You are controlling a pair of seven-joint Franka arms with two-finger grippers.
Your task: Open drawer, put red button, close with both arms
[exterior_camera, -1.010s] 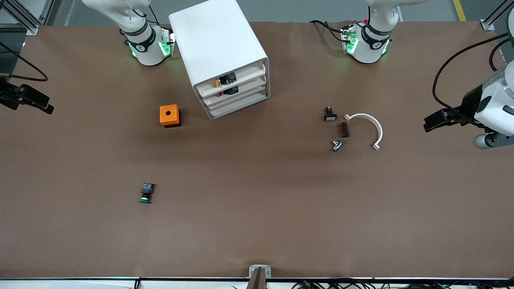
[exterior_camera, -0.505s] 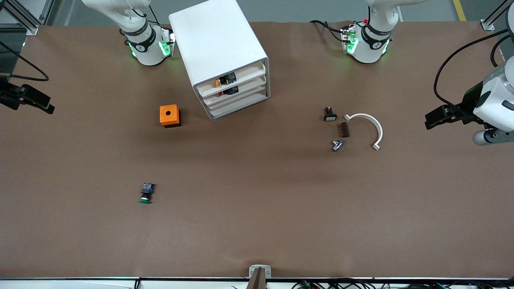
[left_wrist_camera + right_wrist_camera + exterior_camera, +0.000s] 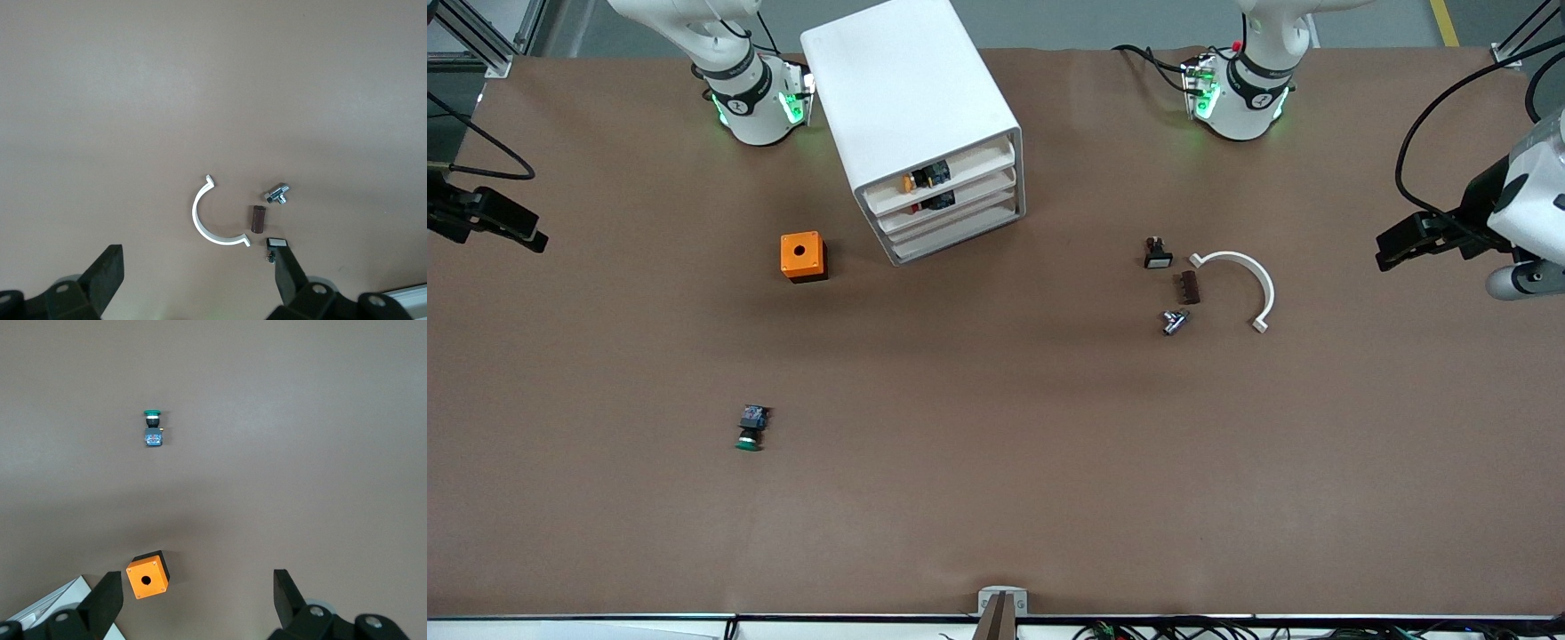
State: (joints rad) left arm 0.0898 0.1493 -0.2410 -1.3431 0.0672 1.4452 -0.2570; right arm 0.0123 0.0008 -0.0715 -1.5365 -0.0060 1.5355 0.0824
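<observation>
Table (image 3: 996, 498) is showing uniform brown. Cabinet (image 3: 903, 89) is showing white. Box (image 3: 802, 256) is showing orange with a black hole. Green button (image 3: 749, 428) is showing a green cap, black body, blue block. Curved clip (image 3: 1245, 280) is showing white.

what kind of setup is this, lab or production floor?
Most likely a robotics lab bench: one brown table with two arm bases bolted along an edge, a white drawer cabinet, and loose test parts like a green-capped button and an orange box.

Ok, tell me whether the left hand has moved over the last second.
Yes. The left hand has drifted toward the left arm's end of the table, away from the white curved clip.
</observation>
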